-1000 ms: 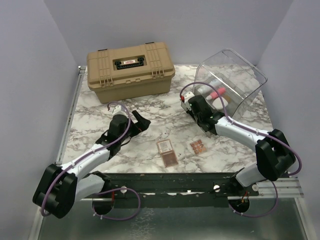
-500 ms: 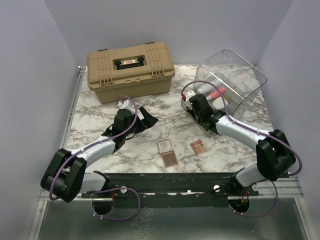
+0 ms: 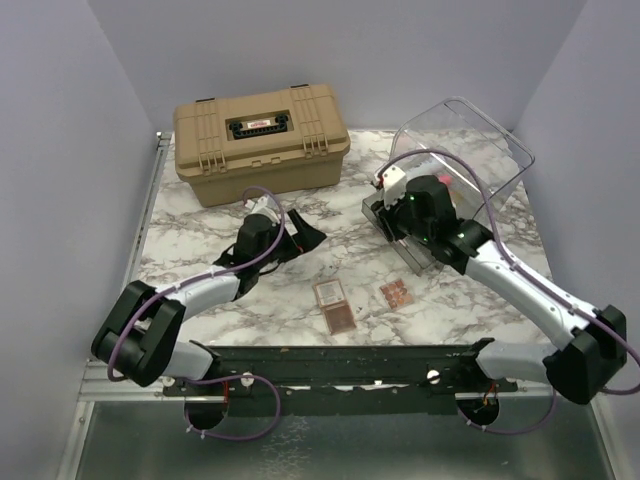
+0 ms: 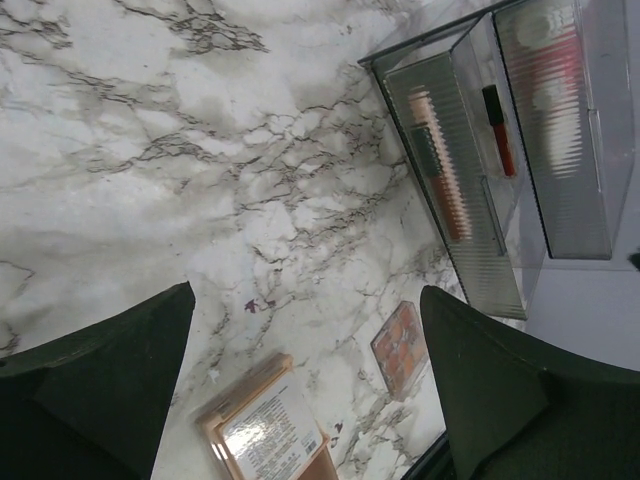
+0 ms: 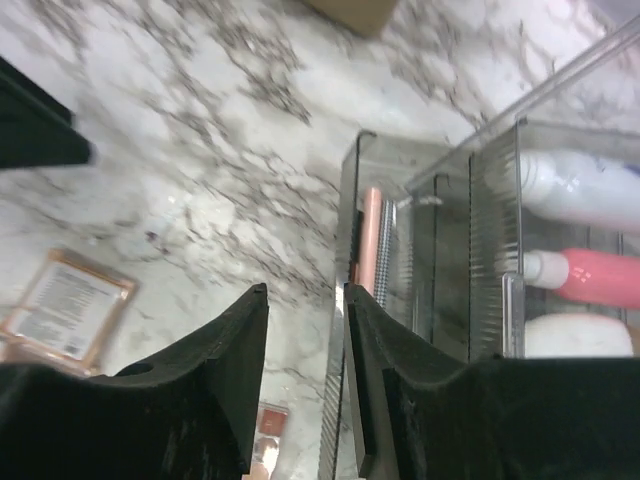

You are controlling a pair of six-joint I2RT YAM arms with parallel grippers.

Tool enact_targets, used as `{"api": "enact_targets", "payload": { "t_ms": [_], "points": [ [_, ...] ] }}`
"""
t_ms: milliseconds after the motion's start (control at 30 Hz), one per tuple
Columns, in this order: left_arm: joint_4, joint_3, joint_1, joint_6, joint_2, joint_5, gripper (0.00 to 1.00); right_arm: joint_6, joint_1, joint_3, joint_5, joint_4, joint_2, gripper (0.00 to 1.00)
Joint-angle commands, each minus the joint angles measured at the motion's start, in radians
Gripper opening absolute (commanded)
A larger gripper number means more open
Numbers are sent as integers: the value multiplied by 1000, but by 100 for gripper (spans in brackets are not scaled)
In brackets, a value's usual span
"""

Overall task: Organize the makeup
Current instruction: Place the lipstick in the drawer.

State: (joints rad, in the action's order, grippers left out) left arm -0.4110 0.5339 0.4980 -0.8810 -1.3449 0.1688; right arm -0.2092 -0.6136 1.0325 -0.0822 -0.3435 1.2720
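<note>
Print on the black label of the tan plastic hard case point(image 3: 262, 140) was too small to read. Two brown-pink eyeshadow palettes, a larger hinged one point(image 3: 334, 306) and a smaller square one point(image 3: 396, 294), lay on the marble tabletop point(image 3: 200, 250). The clear plastic bin point(image 3: 490, 150) held one white tube point(image 5: 570, 190), one pink tube point(image 5: 590, 277) and one white oval piece point(image 5: 575, 335). Its open ribbed grey drawer point(image 4: 470, 240) held a peach pencil point(image 5: 370, 240) and a red pencil point(image 4: 497, 130). The left gripper point(image 4: 305, 292) was spread wide and empty. The right gripper point(image 5: 305, 300) was narrowly parted at the drawer's edge.
</note>
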Motion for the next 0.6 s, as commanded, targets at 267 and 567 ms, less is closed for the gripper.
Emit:
{"api": "enact_targets", "payload": {
  "t_ms": [267,567],
  "points": [
    [-69,82,110,-14,-92,-18,96,198,-2,35,241,82,-236,65],
    [-71,83,137,-12,-94,-23,96,443,-3,37,192,55,-257,89]
  ]
}}
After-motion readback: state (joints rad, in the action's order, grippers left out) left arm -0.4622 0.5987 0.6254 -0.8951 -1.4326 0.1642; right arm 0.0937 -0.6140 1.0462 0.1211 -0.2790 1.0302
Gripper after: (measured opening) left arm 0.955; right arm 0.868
